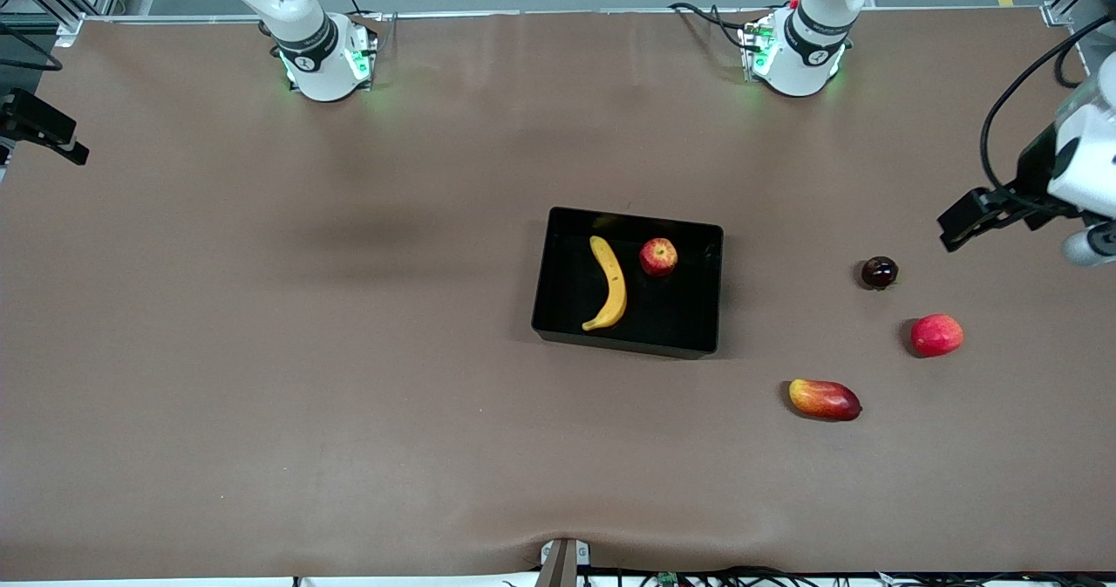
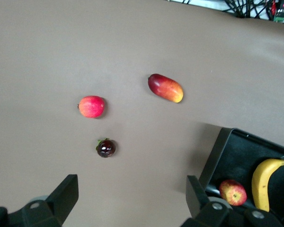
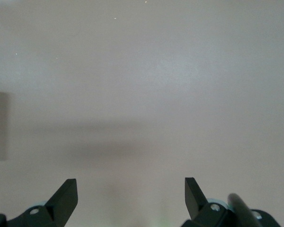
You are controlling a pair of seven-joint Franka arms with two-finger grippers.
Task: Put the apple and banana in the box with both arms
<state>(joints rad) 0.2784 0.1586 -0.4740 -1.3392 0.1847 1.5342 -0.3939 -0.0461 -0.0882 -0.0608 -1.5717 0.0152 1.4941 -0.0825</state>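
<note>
The black box point(image 1: 544, 273) sits mid-table. The yellow banana point(image 1: 609, 283) and the small red apple point(image 1: 658, 256) lie inside it, apart from each other. All three also show in the left wrist view: the box point(image 2: 217, 152), the banana point(image 2: 265, 182) and the apple point(image 2: 233, 192). My left gripper point(image 1: 959, 223) is open and empty, up over the table at the left arm's end, beside a dark round fruit; its jaws point(image 2: 131, 198) hold nothing. My right gripper point(image 1: 52, 133) is open and empty over bare table at the right arm's end; its view point(image 3: 130, 196) shows only the tabletop.
Three loose fruits lie toward the left arm's end of the table: a dark round fruit point(image 1: 880, 272), a plain red oval fruit point(image 1: 937, 335) and a red-yellow mango-like fruit point(image 1: 824, 399). A mount point(image 1: 562, 561) sits at the table's front edge.
</note>
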